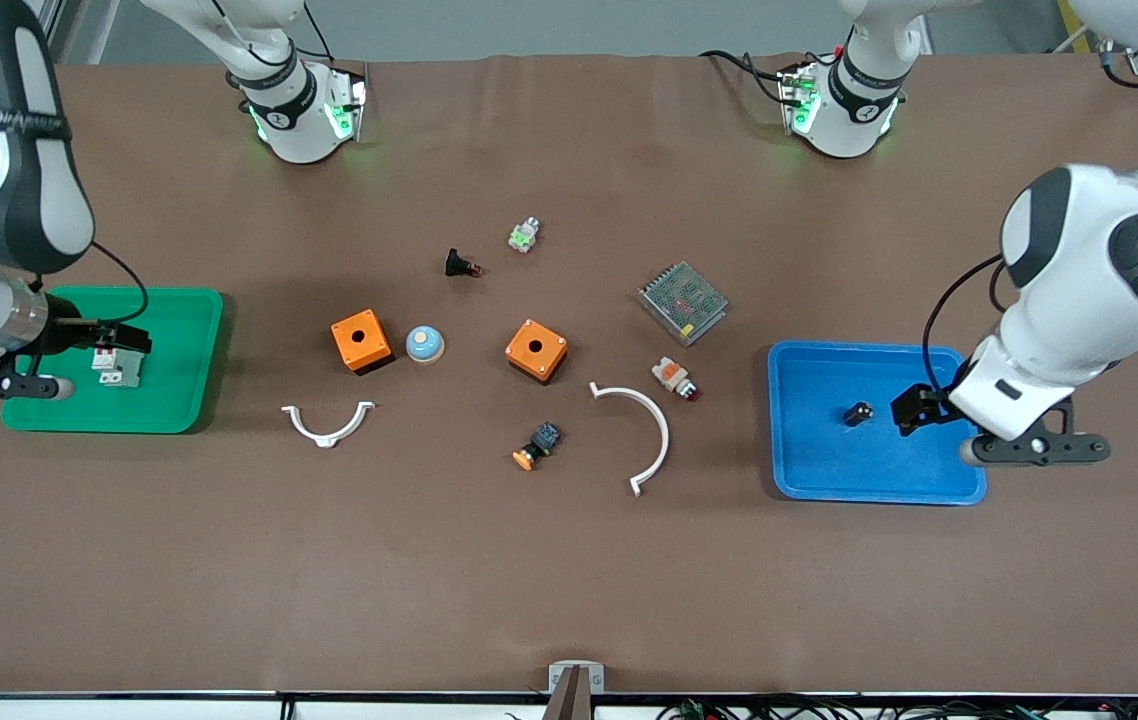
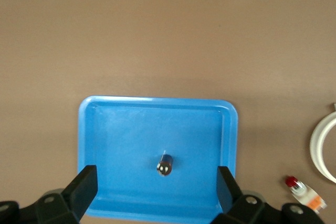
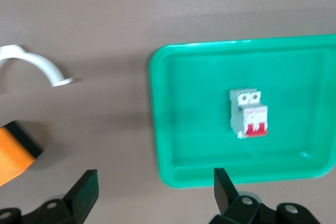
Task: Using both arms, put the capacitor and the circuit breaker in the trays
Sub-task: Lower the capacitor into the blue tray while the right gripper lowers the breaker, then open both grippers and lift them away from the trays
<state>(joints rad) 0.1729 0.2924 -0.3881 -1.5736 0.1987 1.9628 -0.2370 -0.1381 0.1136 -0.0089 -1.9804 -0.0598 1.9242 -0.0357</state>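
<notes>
Circuit breaker [image 1: 119,364] lies flat in the green tray [image 1: 184,400], near the middle, long axis roughly parallel to the tray's short edges, red toggles at one end. Right gripper [image 1: 124,340] is over it, fingers spread, holding nothing. Front view is cluttered there; the part looks released, not pinched.

Capacitor [image 1: 858,413] lies on its side in the blue tray [image 1: 829,470], about central. Left gripper [image 1: 914,410] is over the tray just beside it, toward the left arm's end, fingers wide apart and empty.

Both parts look placed. Coming move is likely back and outward, clear of the trays; each arm has its own part directly underneath or alongside.
</notes>
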